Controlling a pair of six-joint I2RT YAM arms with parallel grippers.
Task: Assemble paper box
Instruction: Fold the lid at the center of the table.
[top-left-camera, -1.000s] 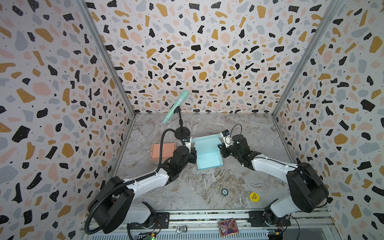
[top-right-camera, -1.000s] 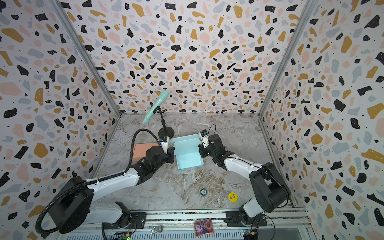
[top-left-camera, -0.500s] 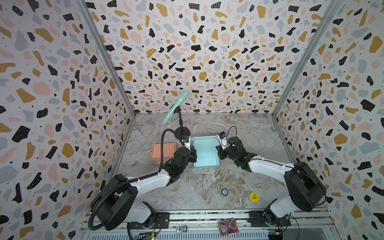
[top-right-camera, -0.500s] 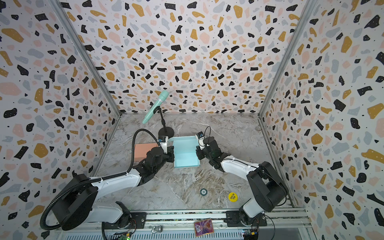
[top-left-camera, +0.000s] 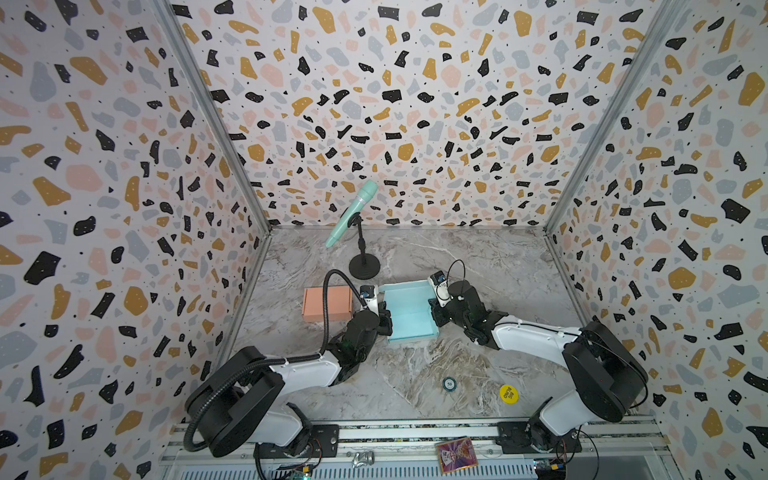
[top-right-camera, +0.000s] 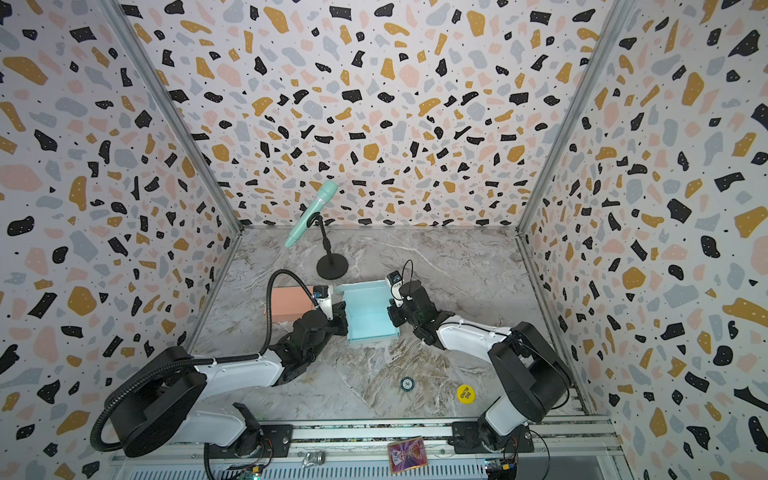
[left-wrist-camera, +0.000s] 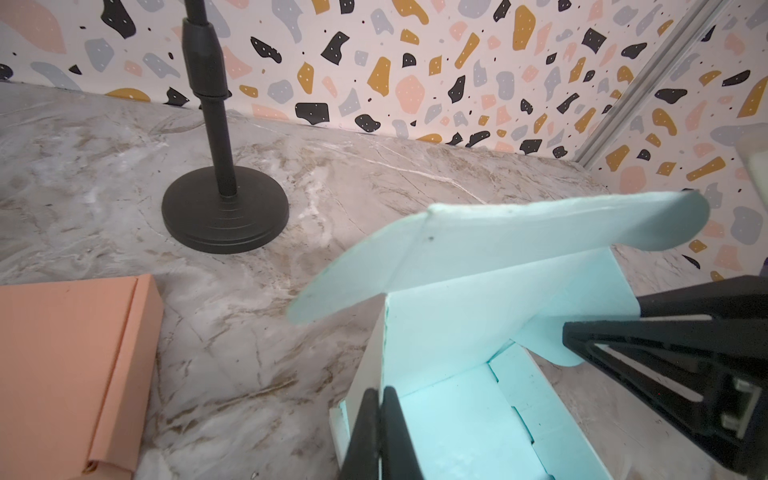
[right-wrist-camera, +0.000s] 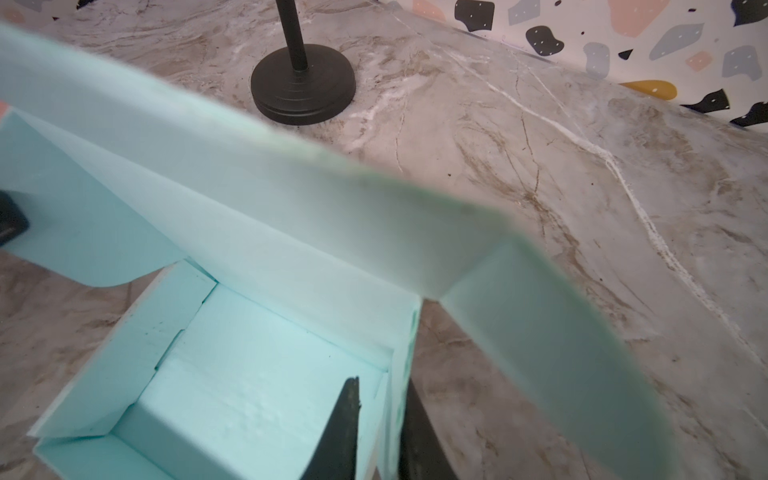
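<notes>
Marble floor (top-left-camera: 415, 365): both arms' fingers pinch opposite side walls of teal box (top-left-camera: 409, 316).

We see a pale turquoise paper box (top-left-camera: 409, 309) on a grey-and-tan marbled tabletop (top-left-camera: 498, 266). Beside it lies a salmon-orange cardboard box (top-left-camera: 326, 304). A mint-green microphone (top-left-camera: 351, 212) sits on a black round-based stand (top-left-camera: 364, 266). The walls (top-left-camera: 395, 104) carry a white terrazzo pattern with black, ochre, pink and grey flecks. A yellow round disc (top-left-camera: 508, 393) bears black lettering.
</notes>
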